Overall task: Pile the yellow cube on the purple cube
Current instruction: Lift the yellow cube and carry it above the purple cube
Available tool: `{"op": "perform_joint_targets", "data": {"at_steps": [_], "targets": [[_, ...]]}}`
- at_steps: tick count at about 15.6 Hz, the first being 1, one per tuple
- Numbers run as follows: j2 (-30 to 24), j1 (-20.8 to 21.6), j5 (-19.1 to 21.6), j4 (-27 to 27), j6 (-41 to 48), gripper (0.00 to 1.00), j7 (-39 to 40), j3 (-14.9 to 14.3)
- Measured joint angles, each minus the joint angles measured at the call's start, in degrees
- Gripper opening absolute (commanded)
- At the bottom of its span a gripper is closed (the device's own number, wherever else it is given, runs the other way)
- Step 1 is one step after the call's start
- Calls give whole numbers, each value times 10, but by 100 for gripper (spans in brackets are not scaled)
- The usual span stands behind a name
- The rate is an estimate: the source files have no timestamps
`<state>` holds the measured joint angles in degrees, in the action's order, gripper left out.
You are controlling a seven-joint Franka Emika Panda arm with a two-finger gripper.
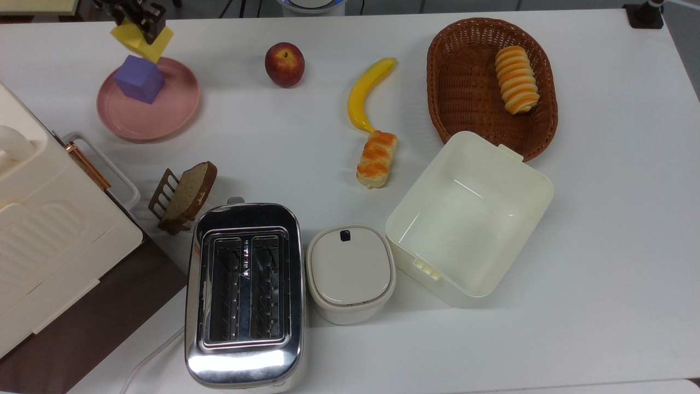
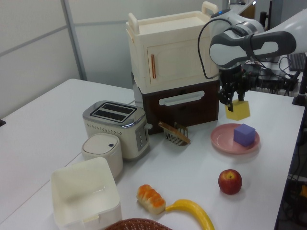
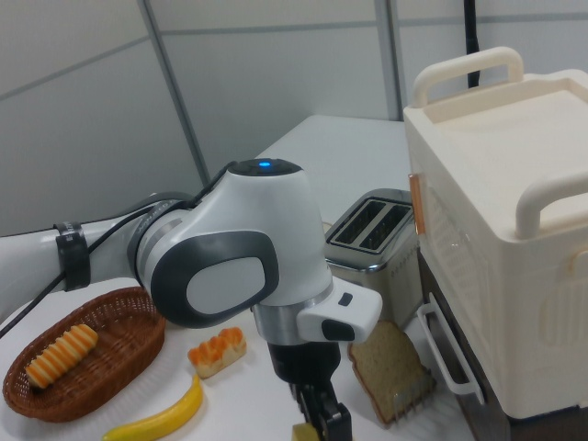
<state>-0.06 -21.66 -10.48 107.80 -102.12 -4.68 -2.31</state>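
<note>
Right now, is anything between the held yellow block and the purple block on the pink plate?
Nothing: in the left view the matte yellow cube, clamped in the pincer, hangs apart from the matte purple cube, with bare air between.

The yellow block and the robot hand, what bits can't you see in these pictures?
- The yellow cube: the gripper covers its upper part in the top view; in the right view the bottom edge cuts nearly all of it off.
- Gripper: in the top view, the top edge cuts it off.
- The purple cube: the left view hides its far faces.
</note>
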Motion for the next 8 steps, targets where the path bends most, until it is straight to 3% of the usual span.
{"op": "perform_joint_targets", "data": {"at_steps": [4,8], "targets": [[-13,-19,2,17,-44,11,-22,1],[-45,-37,2,60,-61,11,11,1]]}}
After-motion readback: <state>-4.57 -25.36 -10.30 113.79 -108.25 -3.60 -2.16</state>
